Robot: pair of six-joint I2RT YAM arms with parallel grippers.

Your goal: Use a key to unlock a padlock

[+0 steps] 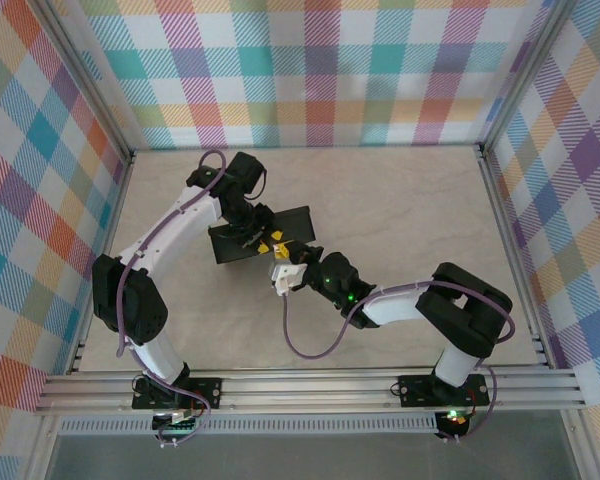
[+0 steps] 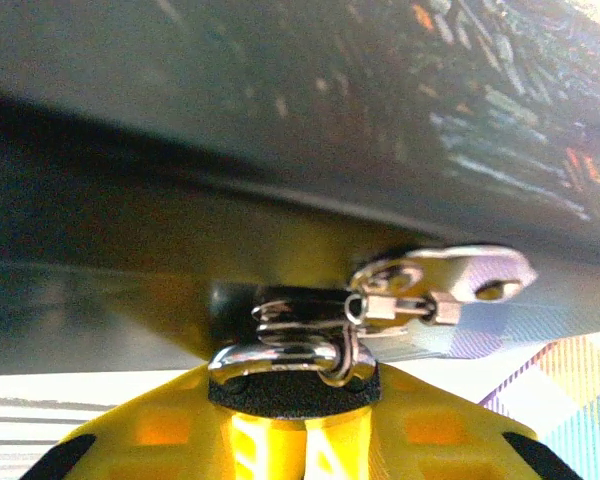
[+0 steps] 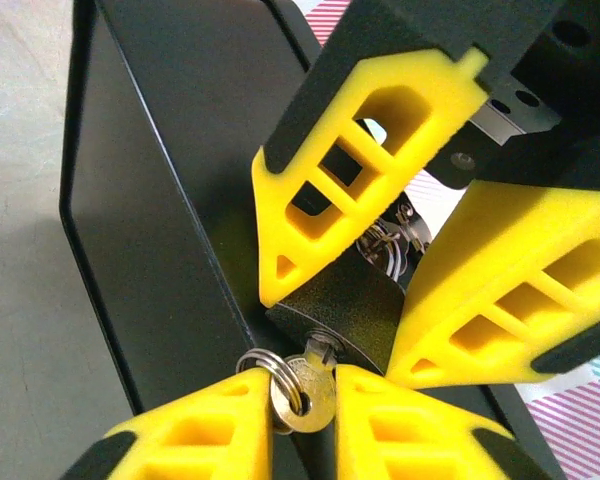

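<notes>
Pinching the thin silvery metal key [image 3: 315, 392] in the closed right gripper [image 3: 302, 385], seating its blade in the small blackish padlock [image 3: 352, 300]. Clamping that padlock's sides with the left gripper [image 3: 338, 328], just beside the black box [image 3: 150, 200]. Probably needing a steady twist next, freeing the shackle [image 2: 285, 352].

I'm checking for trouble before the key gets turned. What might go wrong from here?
1. The right gripper pinches only the head of the key, which is already in the padlock. An off-axis twist may bind it or let it slip.
2. The left gripper clamps the padlock body, and the turning force might rotate it between the fingers.
3. The shackle looks hooked to the hasp on the box, so a pull may drag the box.
</notes>
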